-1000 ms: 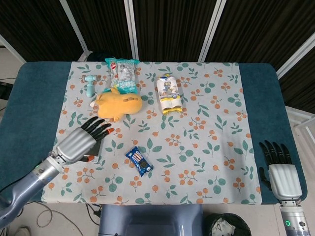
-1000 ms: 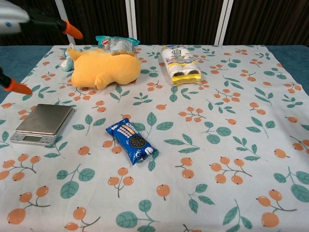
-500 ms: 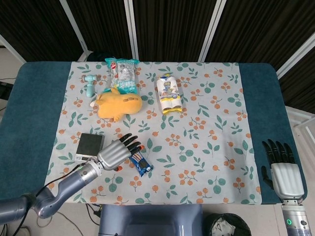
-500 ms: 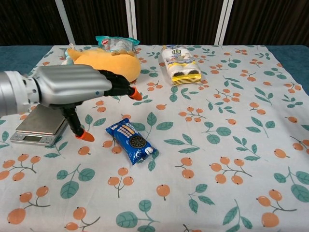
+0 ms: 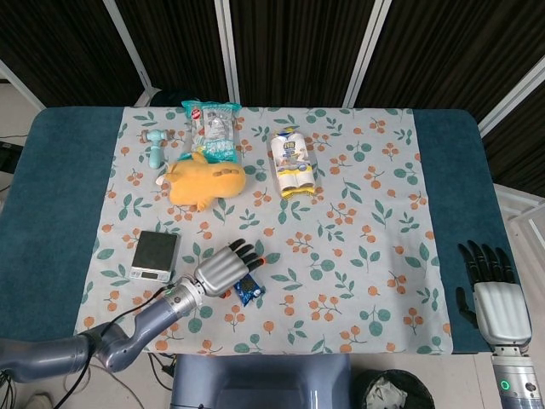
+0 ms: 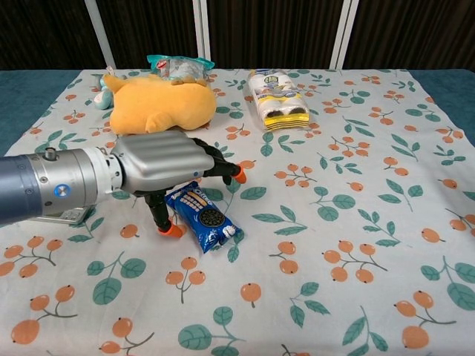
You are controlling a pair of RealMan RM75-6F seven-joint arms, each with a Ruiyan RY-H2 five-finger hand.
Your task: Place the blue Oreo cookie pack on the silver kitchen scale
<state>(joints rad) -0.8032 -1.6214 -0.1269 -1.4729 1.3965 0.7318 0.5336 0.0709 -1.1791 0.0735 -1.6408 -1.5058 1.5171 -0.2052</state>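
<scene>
Arriving over the Oreo pack [image 6: 202,217] from the scale [image 5: 154,254] side: left hand [image 6: 167,166], fingers spread, holding nothing. Grasp imminent; pack not yet lifted.

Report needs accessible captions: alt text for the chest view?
The robot's left hand, fingers spread, hovers over a blue cookie pack on a floral tablecloth. Behind sit a yellow plush toy and a snack pack.
</scene>
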